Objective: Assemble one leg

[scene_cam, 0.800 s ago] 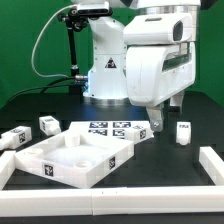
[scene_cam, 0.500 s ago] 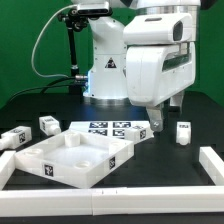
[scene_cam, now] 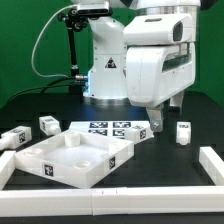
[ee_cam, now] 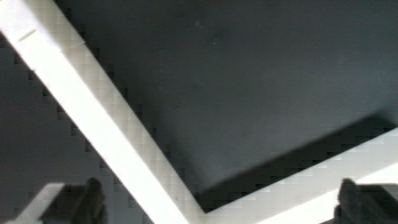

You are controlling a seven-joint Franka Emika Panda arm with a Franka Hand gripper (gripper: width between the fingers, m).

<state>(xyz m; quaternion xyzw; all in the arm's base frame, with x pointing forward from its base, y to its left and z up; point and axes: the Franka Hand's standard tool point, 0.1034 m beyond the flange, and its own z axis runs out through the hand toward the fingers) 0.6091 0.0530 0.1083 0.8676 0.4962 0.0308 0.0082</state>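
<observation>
Wrist view: hand (ee_cam: 217, 203) spread wide; exterior view alone shows leg (scene_cam: 183, 131) nearby, seemingly lying down.

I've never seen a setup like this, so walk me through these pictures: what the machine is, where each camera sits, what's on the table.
The white machine is a robot arm ending in two jaws. One picture comes from a camera standing off the arm; the other from a camera on its wrist, looking past the jaws. On the black table lie a large white tray, a flat marker board, a small tagged leg lying at the exterior view's right, and more legs at its left. The wrist view shows the jaws apart, holding nothing, above a white bar I cannot identify.
</observation>
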